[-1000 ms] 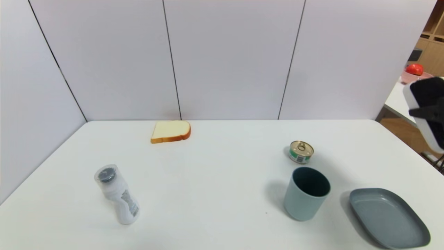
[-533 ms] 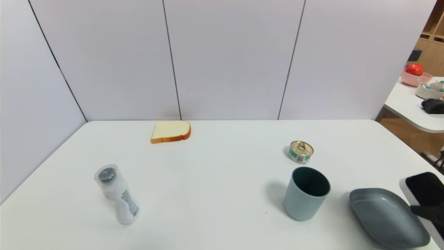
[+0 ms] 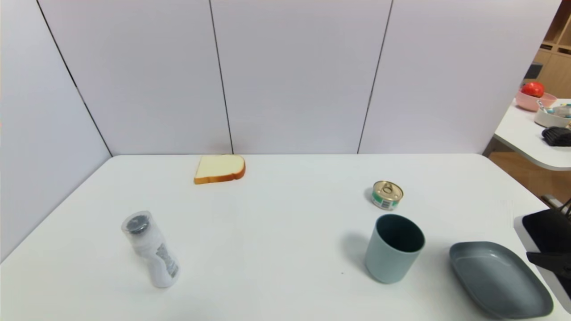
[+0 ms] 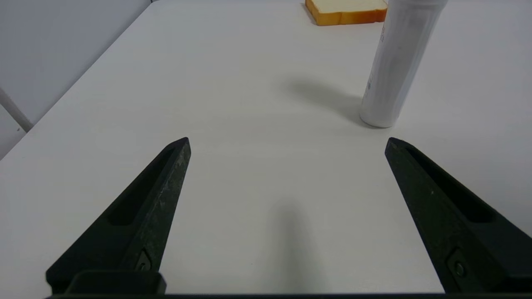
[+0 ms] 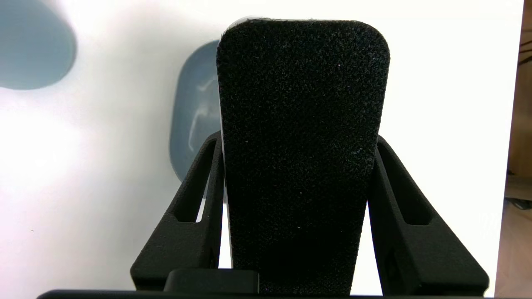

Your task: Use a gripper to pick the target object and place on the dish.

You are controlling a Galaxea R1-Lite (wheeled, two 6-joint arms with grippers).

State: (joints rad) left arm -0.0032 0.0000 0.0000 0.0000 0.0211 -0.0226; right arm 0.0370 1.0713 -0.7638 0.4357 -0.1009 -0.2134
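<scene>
The target object (image 3: pixel 545 231), an oblong block with a black felt top and white base, hangs at the head view's right edge, just right of the dish (image 3: pixel 495 278) and above the table's near right corner. My right gripper (image 5: pixel 297 139) is shut on the target object (image 5: pixel 303 124), one finger on each long side. Only one black finger (image 3: pixel 546 260) shows in the head view. In the right wrist view the grey-blue dish (image 5: pixel 193 112) lies below, partly hidden by the block. My left gripper (image 4: pixel 286 141) stands open and empty over bare table near the white bottle (image 4: pixel 395 70).
A grey-blue cup (image 3: pixel 394 248) stands left of the dish, with a small tin can (image 3: pixel 386 195) behind it. The white bottle (image 3: pixel 151 249) is at the front left, a bread slice (image 3: pixel 219 169) at the back. A side table (image 3: pixel 531 133) stands beyond the right edge.
The right gripper brought the block down from high at the right edge to beside the dish, then lifted it slightly. The left arm has not moved.
</scene>
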